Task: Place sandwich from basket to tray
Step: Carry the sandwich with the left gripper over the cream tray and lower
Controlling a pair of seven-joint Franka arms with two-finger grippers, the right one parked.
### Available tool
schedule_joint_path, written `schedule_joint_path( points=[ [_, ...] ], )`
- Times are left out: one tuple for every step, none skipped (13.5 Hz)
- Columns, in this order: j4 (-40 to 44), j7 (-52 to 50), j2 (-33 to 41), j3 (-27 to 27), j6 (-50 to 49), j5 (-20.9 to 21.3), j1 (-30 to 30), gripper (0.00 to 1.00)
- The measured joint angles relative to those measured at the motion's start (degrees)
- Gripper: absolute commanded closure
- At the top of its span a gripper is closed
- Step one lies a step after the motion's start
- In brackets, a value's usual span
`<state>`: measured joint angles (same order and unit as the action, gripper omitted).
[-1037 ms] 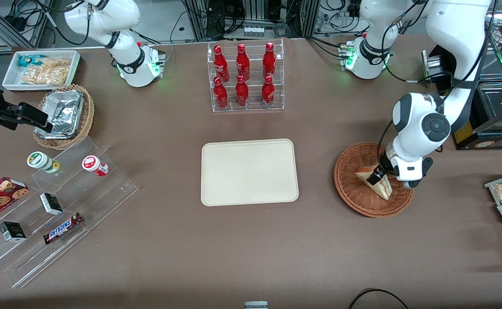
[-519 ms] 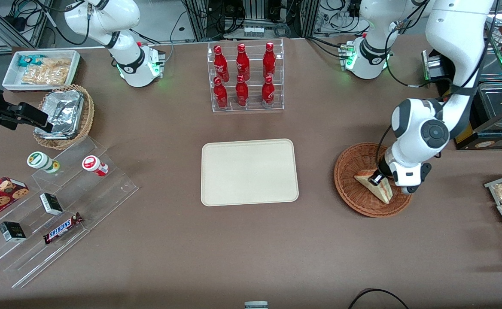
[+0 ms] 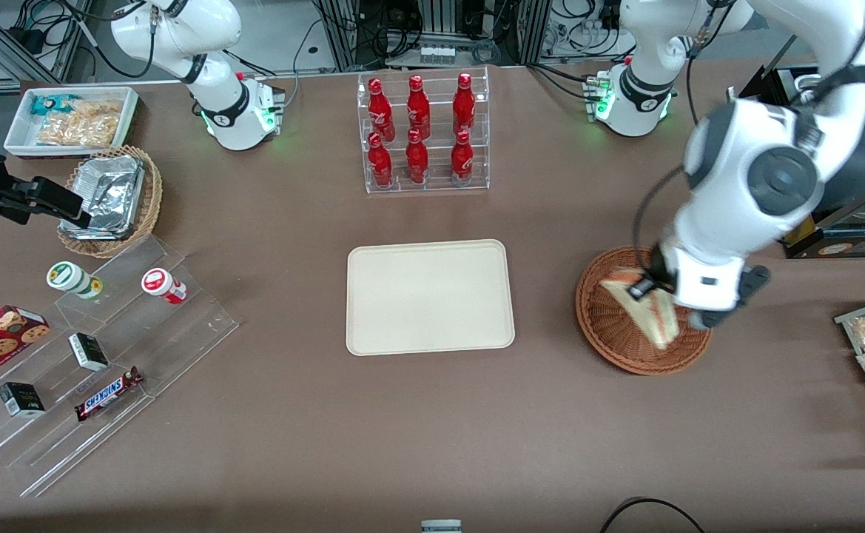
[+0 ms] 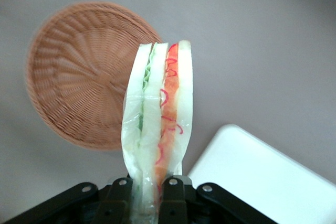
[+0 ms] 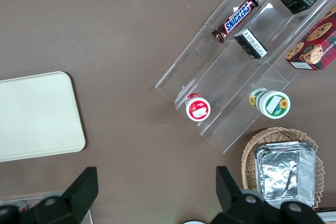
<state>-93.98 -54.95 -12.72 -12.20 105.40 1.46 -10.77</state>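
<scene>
The sandwich [image 3: 643, 309], a pale triangular wedge with red and green filling, hangs in the air above the reddish-brown wicker basket [image 3: 610, 326]. My left gripper [image 3: 650, 290] is shut on it at one end. The left wrist view shows the sandwich [image 4: 157, 124] clamped between the two black fingers [image 4: 118, 203], with my gripper [image 4: 145, 195] well above the empty basket [image 4: 84, 72]. The cream tray [image 3: 429, 296] lies flat at the table's middle, toward the parked arm's end from the basket; its corner [image 4: 262, 177] shows in the left wrist view too.
A clear rack of red bottles [image 3: 421, 133] stands farther from the front camera than the tray. A clear stepped stand with snacks [image 3: 92, 348], a tan basket of foil containers [image 3: 110, 200] and a white bin [image 3: 69, 118] lie toward the parked arm's end.
The gripper has risen with the sandwich, lifting it off the basket floor. The arm's wrist now appears larger and higher in the front view.
</scene>
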Motion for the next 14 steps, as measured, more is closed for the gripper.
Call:
schedule_joint_path(
  points=[
    [0.2,-0.4,-0.8,-0.1,0.0,0.0,-3.5,0.94],
    [0.4,-0.8,-2.2,-0.1,0.3,0.0,-7.1,0.93],
    [0.9,-1.3,-4.3,-0.2,1.2,0.0,-10.6,0.93],
    [1.8,-1.9,-6.9,-0.2,2.7,0.1,-13.9,0.94],
    [2.9,-2.3,-9.6,-0.2,4.8,0.1,-16.7,0.94],
    [3.9,-2.4,-12.4,-0.1,7.3,0.2,-19.1,0.94],
    [4.9,-2.6,-15.2,-0.1,10.1,0.4,-21.5,0.94],
    [5.7,-3.3,-17.7,0.0,12.4,1.2,-23.6,0.93],
    [6.4,-4.1,-19.9,0.0,14.2,2.3,-25.1,0.93],
    [6.8,-4.2,-21.8,0.0,15.9,3.2,-26.0,0.93],
    [7.1,-4.2,-23.7,0.1,17.8,4.0,-26.6,0.93],
    [7.3,-4.2,-25.5,0.1,19.7,4.4,-27.2,0.93],
    [7.4,-4.2,-27.1,0.1,21.0,4.8,-27.6,0.93],
    [7.6,-4.2,-28.3,0.1,21.5,4.9,-27.8,0.91]
  ],
)
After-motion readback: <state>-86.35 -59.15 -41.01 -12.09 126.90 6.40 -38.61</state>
